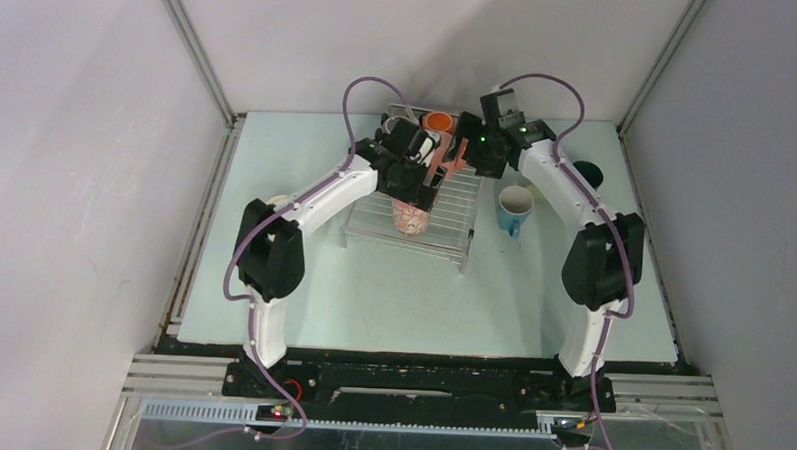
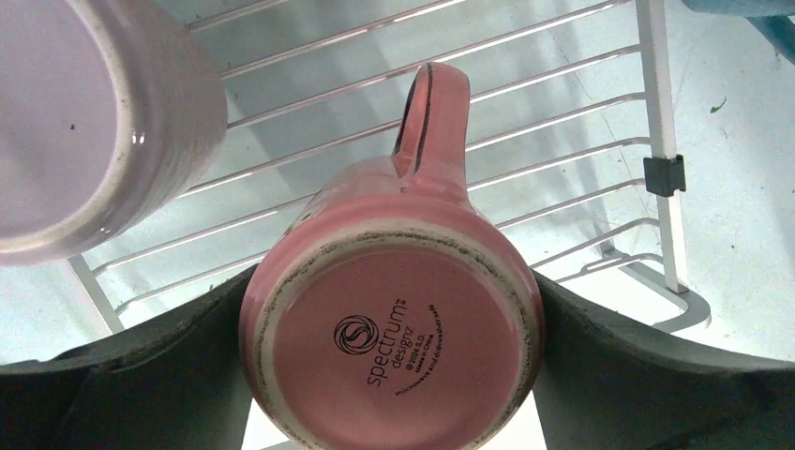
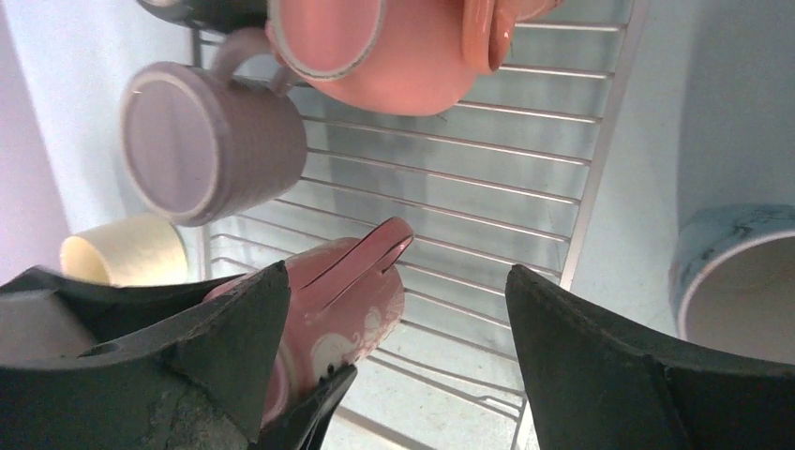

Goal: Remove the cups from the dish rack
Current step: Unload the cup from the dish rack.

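Note:
The dish rack (image 1: pixel 451 213) of thin silvery wires stands at mid-table. My left gripper (image 1: pixel 416 191) reaches over it, and its fingers (image 2: pixel 141 375) press both sides of a pink patterned cup (image 2: pixel 394 347), whose base faces the camera and whose handle points away. The same pink cup (image 3: pixel 352 300) shows above the wires, tilted. My right gripper (image 3: pixel 396 279) hangs open over the rack's right part (image 3: pixel 487 202) with nothing in its grip. A lilac cup (image 3: pixel 211 141) stands upside down on the rack, and an orange cup (image 3: pixel 375 47) sits at the far end.
A blue cup (image 1: pixel 515 210) stands upright on the table right of the rack, a dark teal one (image 1: pixel 588 175) farther right. A cream cup (image 3: pixel 122 248) lies beyond the rack's left side. Grey walls enclose the table on three sides.

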Robot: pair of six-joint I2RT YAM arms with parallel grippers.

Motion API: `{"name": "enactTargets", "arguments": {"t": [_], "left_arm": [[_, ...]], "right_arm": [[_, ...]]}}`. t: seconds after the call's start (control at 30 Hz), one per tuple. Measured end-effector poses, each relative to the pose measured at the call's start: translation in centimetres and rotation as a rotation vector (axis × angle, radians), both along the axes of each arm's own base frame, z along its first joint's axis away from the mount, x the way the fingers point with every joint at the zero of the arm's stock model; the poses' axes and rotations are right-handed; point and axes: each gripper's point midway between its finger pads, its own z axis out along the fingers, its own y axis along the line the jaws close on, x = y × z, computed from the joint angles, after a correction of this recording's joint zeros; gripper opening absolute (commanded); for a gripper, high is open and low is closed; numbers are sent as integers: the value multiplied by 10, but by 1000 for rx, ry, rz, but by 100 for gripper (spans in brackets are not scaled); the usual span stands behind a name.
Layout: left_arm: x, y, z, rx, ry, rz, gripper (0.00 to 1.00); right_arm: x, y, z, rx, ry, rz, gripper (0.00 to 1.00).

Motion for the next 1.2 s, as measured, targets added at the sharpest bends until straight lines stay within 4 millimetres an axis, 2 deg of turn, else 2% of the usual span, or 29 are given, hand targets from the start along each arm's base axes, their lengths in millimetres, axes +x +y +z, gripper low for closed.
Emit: {"name": "enactTargets", "arguments": {"t": [0.2, 0.33, 0.53, 0.77, 1.03, 1.2], "left_arm": [[2, 6, 2, -8, 6, 17, 16], [4, 9, 10, -26, -1, 32, 15], [3, 11, 28, -70, -16, 50, 12], [-1, 14, 44, -115, -12, 82, 11], [-9, 16, 67, -195, 13, 123, 11], [-7, 10, 102, -283, -14, 132, 11]], "right_arm": [[-4, -13, 46, 51, -94, -15, 93], [-14, -23, 62, 85, -133, -18, 93], [-35, -39, 61, 125, -154, -19, 93], [-70, -41, 52, 186, -189, 22, 95], [-97, -25, 57, 333, -301, 123, 97], [-103, -8, 56, 431, -358, 202, 98]]}}
